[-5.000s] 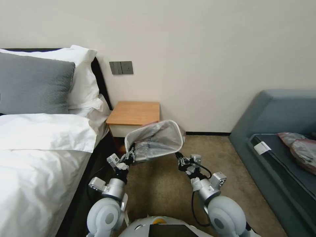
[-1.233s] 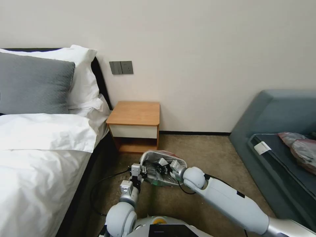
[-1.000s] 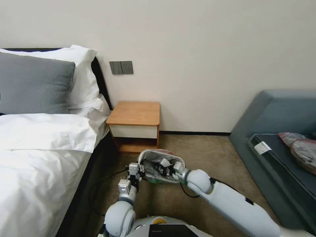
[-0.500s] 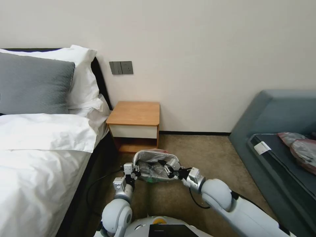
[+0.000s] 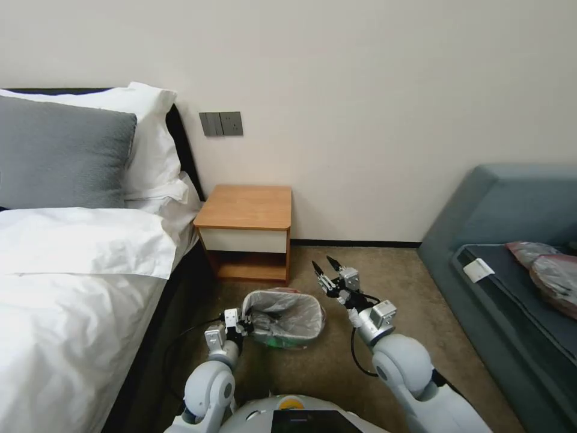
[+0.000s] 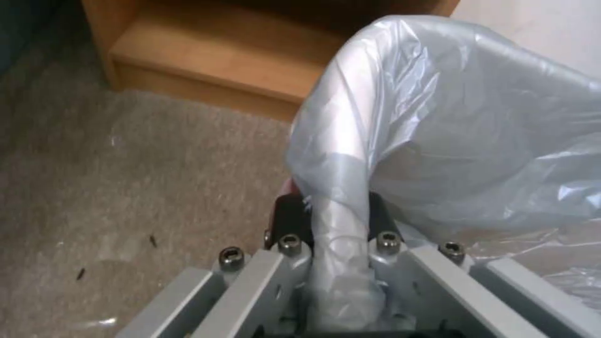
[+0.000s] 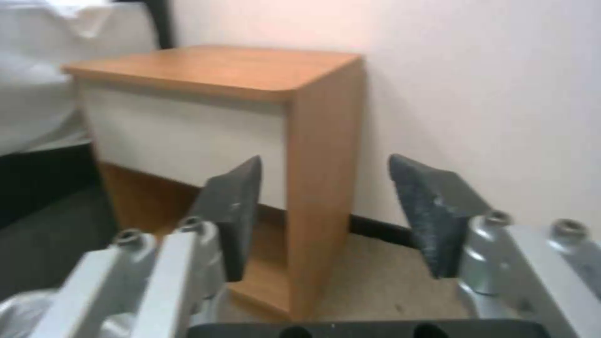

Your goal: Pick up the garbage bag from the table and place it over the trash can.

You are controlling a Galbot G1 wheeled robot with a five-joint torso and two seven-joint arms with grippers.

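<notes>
Carpet (image 5: 312, 361) at the foot of the table (image 5: 246, 207) carries the can (image 5: 287, 341), whose pale green side peeks out low at 6 o'clock under the bag (image 5: 282, 310). That silvery bag lines the can, its mouth spread wide over the rim and a pink-red strip showing at 12 o'clock of the opening. At 9 o'clock of the can the left gripper (image 5: 245, 322) is clamped on the bag's edge; the left wrist view shows the plastic (image 6: 438, 122) gathered into a twisted rope that runs down between the 2 dark fingers (image 6: 289, 218), pinched tight, with the table's low shelf (image 6: 213, 51) beyond. At 2 o'clock of the can, clear of it and raised above the carpet, the right gripper (image 5: 325, 267) points toward the wall with its jaws spread wide and nothing between them; its own camera shows the 2 dark pads (image 7: 235, 206) well apart, framing the table's (image 7: 250, 94) white drawer front and wooden side. A bed (image 5: 72, 288) lies at 9 o'clock of the scene, a blue-grey sofa (image 5: 517, 240) at 3 o'clock, with other crumpled bags (image 5: 550, 270) on its seat.
</notes>
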